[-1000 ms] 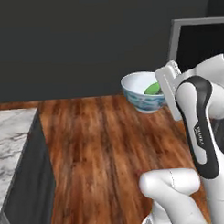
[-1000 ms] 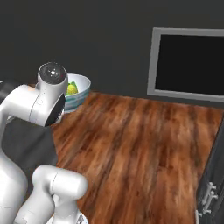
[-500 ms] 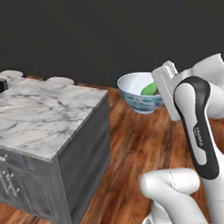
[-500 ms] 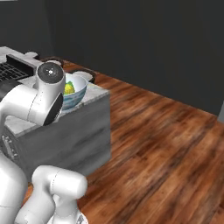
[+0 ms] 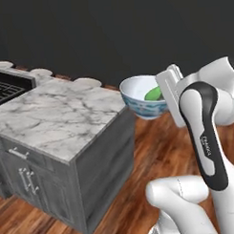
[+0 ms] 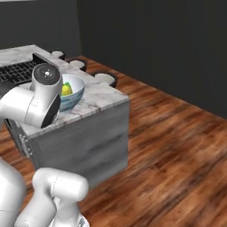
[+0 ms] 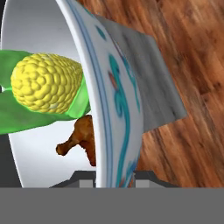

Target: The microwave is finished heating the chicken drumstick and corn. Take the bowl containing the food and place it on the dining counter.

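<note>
Bowl [image 5: 141, 100] held aloft beside dining counter [image 5: 57, 118]
We log the gripper [image 7: 114, 177] clamped on its rim; inside we see corn [image 7: 43, 85] and a chicken drumstick [image 7: 82, 138].

A dining counter [image 5: 61, 116] of white marble with grey veins is seen over grey cabinet fronts fitted with silver bar handles [image 5: 20, 153]. A dark grated cooktop [image 5: 5, 89] is set into its top. Round pale stool seats [image 5: 86, 82] are lined along its far edge (three can be counted). A wooden floor [image 6: 177, 150] is laid around it.
</note>
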Available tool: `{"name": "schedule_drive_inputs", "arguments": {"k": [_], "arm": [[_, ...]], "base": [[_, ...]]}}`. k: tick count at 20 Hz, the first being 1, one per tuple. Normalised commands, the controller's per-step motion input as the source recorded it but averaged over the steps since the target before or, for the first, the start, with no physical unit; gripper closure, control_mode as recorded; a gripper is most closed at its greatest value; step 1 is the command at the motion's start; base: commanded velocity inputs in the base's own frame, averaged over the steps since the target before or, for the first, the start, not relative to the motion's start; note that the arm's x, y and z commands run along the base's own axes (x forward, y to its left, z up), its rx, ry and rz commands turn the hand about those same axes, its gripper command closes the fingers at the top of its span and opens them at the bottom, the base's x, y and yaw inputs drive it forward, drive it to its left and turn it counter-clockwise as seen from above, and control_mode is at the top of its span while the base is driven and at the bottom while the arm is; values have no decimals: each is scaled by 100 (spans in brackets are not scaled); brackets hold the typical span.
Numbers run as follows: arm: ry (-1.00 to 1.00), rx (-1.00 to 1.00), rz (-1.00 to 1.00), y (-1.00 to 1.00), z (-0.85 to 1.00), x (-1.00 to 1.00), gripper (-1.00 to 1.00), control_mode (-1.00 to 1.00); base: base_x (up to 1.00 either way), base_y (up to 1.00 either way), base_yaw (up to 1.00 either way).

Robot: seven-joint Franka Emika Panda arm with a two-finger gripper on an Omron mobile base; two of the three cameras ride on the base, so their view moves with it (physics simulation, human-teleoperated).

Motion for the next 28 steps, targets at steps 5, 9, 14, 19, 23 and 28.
{"name": "schedule_drive_inputs", "arguments": {"k": [5, 9, 14, 19, 23, 28], "arm": [[0, 0, 0, 0, 0, 0, 100, 100], [0, 0, 0, 0, 0, 0, 100, 100], [0, 0, 0, 0, 0, 0, 100, 100], [0, 0, 0, 0, 0, 0, 100, 100], [0, 0, 0, 0, 0, 0, 100, 100], [0, 0, 0, 0, 0, 0, 100, 100]], "base": [[76, 0, 11], [22, 0, 26], [0, 0, 64], [0, 0, 66], [3, 11, 54], [18, 41, 43]]}}
